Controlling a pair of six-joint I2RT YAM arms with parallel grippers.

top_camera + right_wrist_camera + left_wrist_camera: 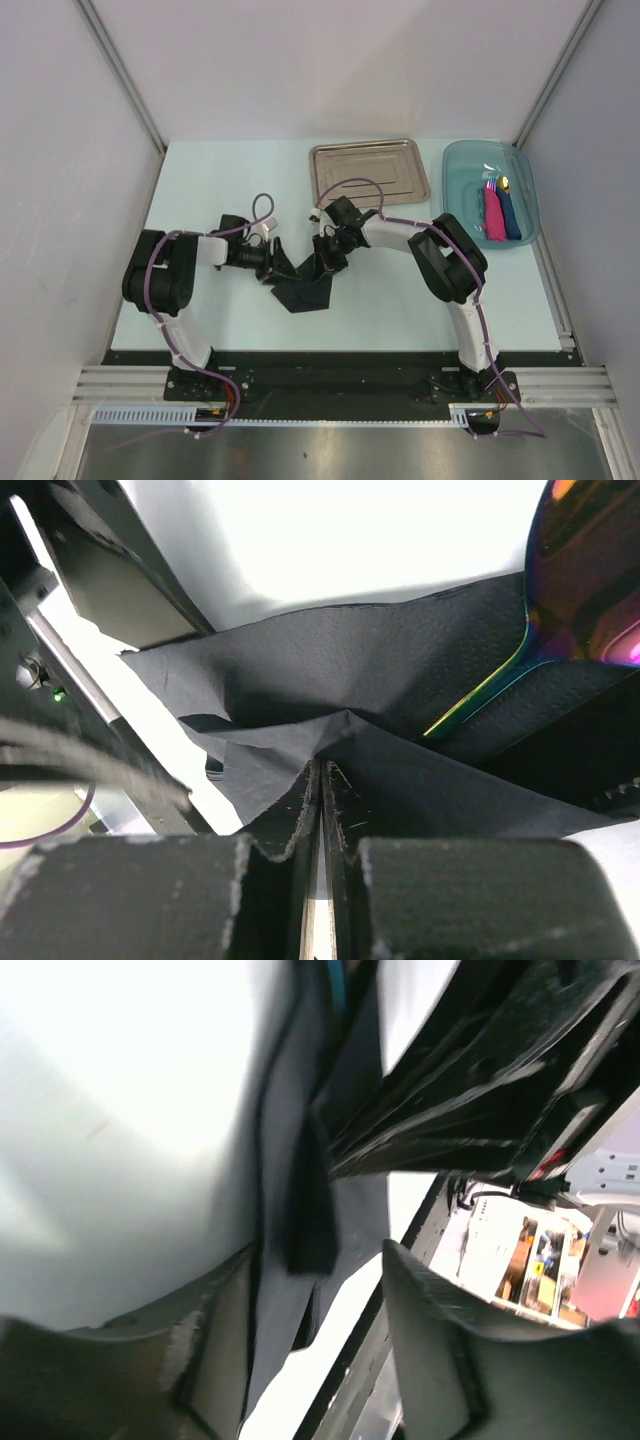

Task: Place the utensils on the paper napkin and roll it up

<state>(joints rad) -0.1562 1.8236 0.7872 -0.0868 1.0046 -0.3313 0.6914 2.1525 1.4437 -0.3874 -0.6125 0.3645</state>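
Observation:
The black paper napkin point(303, 290) lies crumpled mid-table between both grippers. My right gripper point(327, 256) is shut on a raised fold of the napkin point(330, 670), its jaws pinched together at the paper. A shiny iridescent utensil end point(588, 570) rests on the napkin at the upper right of the right wrist view. My left gripper point(272, 262) is open, and the napkin's edge point(290, 1160) hangs between its jaws, close to the left finger point(215, 1345). A sliver of blue point(338, 980) shows at the top. The dark utensil is not clearly visible.
A steel tray point(368, 172) sits at the back centre. A teal bin point(465, 180) at the back right holds a pink roll point(493, 215) and a dark blue roll point(511, 215). The two arms nearly touch over the napkin.

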